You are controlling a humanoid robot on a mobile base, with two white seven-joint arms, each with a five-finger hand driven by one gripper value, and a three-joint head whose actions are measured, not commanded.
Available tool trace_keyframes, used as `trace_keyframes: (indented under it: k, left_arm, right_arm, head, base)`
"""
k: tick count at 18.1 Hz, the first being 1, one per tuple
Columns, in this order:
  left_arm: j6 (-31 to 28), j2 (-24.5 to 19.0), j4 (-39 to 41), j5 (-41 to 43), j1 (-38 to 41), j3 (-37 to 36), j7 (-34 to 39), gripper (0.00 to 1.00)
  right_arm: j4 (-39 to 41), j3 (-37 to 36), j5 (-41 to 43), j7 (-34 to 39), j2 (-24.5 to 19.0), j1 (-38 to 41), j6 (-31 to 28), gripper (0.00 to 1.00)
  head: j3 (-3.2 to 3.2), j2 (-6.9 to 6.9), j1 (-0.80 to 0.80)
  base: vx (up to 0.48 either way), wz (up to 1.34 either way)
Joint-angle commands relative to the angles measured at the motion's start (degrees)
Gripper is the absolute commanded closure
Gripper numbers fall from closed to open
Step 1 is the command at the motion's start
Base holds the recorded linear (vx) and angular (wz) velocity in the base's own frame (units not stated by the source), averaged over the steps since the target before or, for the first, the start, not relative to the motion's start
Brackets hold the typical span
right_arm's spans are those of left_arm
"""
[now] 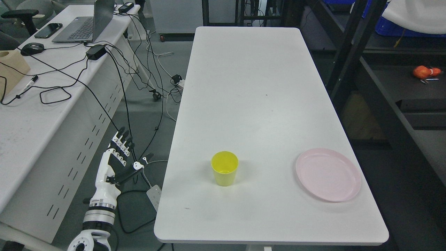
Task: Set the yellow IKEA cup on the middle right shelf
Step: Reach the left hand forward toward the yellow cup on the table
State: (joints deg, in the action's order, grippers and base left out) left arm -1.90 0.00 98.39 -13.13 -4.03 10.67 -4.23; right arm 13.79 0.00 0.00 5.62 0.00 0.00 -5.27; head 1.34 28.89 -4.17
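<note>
Counter [251,87]: a long white top that ran from the near edge up the middle of the view; its legs were hidden beneath it.
Side desk [31,115]: stood left of the counter across a strip of floor, cut off by the left edge; its perforated front panel faced the counter.
Shelf unit [383,104]: dark frame right of the counter, only partly in view; the levels were hard to tell apart, and a small orange object [425,72] on one dark board was too blurred to name.
Laptop [90,24]: on the side desk, far left of the counter's far end, its screen cut by the top edge.
Pink plate [328,174]: lay flat on the counter near its right edge, toward the near end.
Left hand [120,157]: hung over the floor left of the counter's near-left corner, fingers spread and pointing up, thumb out toward the counter, holding nothing; the arm was cut off at the bottom edge.
Yellow cup [224,168]: stood upright, mouth open, on the counter's near half, left of the pink plate; well apart from the left hand, to its right.
Cables [132,76]: black leads trailed from the side desk to the floor left of the counter; their ends were hard to follow.
</note>
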Motion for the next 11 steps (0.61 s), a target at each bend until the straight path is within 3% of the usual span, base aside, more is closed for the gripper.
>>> trace_keyframes:
  k: [1,6,11]
  left_arm:
    - [0.0,-1.0,0.0,-0.1,0.2,-0.1,0.0,0.01]
    - [0.5,-1.0,0.0,-0.1,0.3,-1.4,-0.5,0.01]
    - [5.3,-1.0,0.0,-0.1,1.1,-9.3,-2.5,0.01]
  right_arm:
    - [0.0,1.0,1.4,-12.3,1.0,0.6,0.0,0.01]
    - [-0.1,1.0,1.4,-12.3,1.0,0.6,0.0,0.01]
    - [0.0,1.0,1.4,-12.3,1.0,0.6,0.0,0.01]
  head:
    - [0.00,0.00,0.00]
    - [0.00,0.00,0.00]
    - [0.00,0.00,0.00]
  base:
    - [0.000,0.00]
    - [0.000,0.00]
    - [0.000,0.00]
